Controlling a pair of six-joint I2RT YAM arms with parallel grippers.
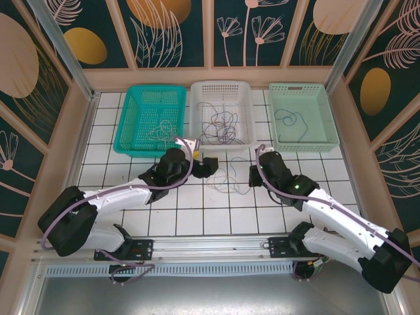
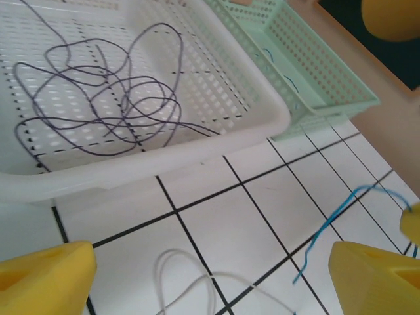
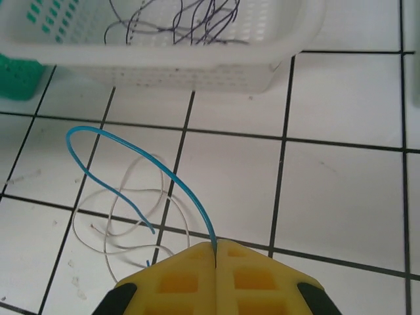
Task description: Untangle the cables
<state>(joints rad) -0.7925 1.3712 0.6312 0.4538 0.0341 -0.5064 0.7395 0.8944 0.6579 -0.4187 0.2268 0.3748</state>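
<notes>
On the white tiled table (image 1: 105,164) three perforated plastic baskets stand in a row at the far side: a teal basket (image 1: 125,125) on the left, a white basket (image 1: 221,85) in the middle and a mint green basket (image 1: 328,125) on the right. The right gripper (image 3: 215,248) has its two yellow fingers pressed together on a thin blue wire (image 3: 98,130), which rises from the fingertips in an arch and comes down again on the tiles, in front of the white basket. Under this arch a thin white wire (image 3: 111,203) lies on the table in loose loops. The left gripper (image 2: 210,266) hovers well above the table, its yellow fingers wide apart. Inside the white basket a tangle of greyish-purple wires (image 2: 125,98) lies on the perforated bottom. The mint green basket holds one dark wire (image 1: 289,119), curled near its left side, and in the teal basket I see some pale wires (image 1: 161,131), too thin for me to count.
</notes>
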